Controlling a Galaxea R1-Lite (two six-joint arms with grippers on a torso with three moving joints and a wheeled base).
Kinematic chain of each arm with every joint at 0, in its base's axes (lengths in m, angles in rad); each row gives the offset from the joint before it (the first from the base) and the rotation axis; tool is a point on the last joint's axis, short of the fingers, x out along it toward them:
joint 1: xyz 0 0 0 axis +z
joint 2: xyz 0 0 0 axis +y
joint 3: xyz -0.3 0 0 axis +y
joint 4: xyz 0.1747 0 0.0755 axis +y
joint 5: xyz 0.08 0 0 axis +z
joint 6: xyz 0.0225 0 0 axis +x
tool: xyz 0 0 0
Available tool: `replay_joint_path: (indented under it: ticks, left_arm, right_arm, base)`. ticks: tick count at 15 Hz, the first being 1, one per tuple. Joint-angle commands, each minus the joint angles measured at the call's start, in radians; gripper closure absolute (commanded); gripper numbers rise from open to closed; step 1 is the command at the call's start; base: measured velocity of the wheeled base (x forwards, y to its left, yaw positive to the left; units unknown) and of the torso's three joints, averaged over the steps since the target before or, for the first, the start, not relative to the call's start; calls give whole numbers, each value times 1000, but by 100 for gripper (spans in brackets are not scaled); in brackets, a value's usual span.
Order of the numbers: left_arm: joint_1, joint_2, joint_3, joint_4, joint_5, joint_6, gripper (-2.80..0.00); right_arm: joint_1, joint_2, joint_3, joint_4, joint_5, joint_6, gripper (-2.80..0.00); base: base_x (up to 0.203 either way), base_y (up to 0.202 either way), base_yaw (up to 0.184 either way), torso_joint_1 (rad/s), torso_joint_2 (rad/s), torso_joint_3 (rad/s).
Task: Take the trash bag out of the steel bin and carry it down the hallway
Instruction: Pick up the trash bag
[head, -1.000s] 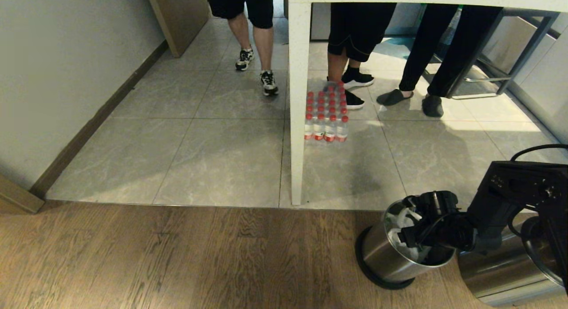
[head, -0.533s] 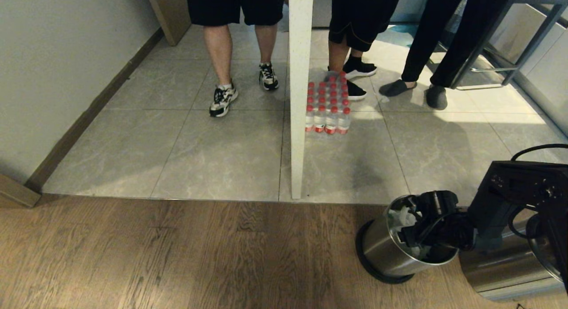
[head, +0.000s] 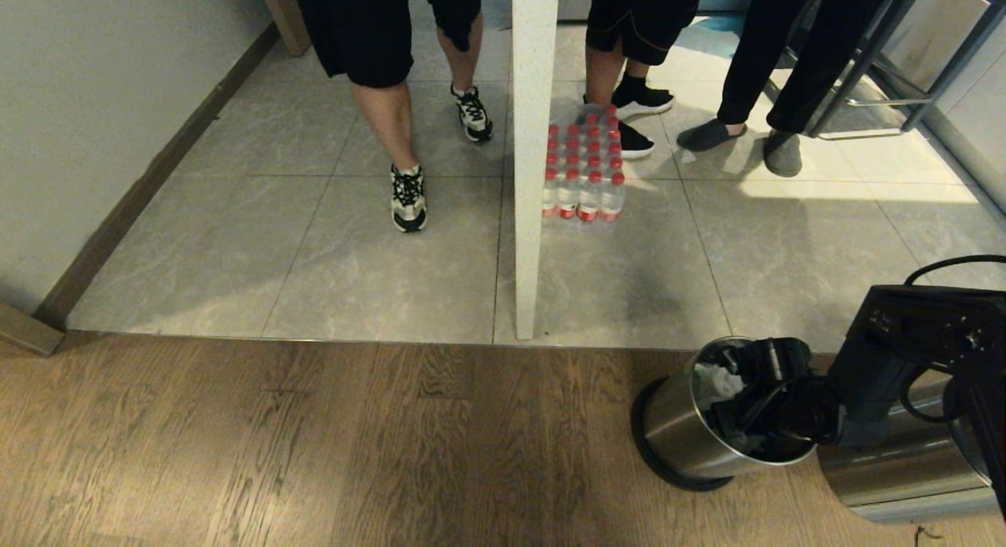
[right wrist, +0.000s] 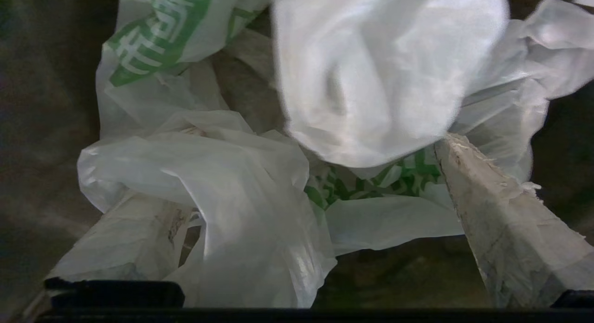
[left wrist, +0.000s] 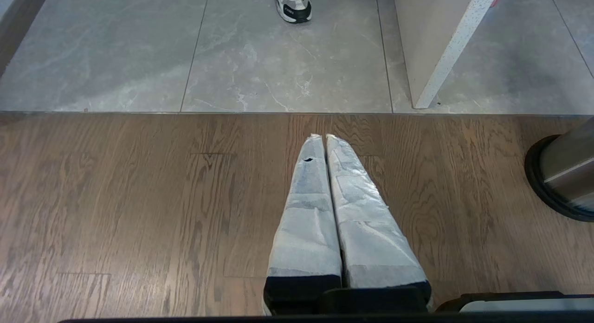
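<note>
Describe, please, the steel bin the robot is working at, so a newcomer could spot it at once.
Start at the white table leg, where the grey tiles meet the wood floor. To its right on the wood stands the steel bin, with the right tool inside it. Unlike the larger steel bin beside it, it has a black base and a white bag inside.

Open wood floor point(head: 275, 445) lies left of the steel bin point(head: 684, 441). On the tiles beyond, a white table leg point(head: 533, 162), bottled water pack point(head: 583, 170) and people's legs point(head: 393, 115) block the way.

Trash bag point(head: 717, 383) inside steel bin point(head: 676, 437), right of bottles point(head: 583, 170)
</note>
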Motion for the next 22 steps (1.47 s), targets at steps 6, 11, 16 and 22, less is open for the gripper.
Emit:
replay_joint_path:
  ticks: [6,11,16,22]
  left_arm:
    - [0,0,0,0,0,-1,0]
    - [0,0,0,0,0,-1,0]
    - [0,0,0,0,0,0,0]
    - [0,0,0,0,0,-1,0]
  right_arm:
    - [2,4,11,-49,-27,17,-280]
    - [4,1,5,-19,-17,19,0]
    - [9,0,1,-4,-10,11,0]
    - [8,0,4,-17,-21,16,0]
  base:
    - [0,0,0,0,0,0]
    - [0,0,0,0,0,0]
    - [0,0,0,0,0,0]
    - [0,0,0,0,0,0]
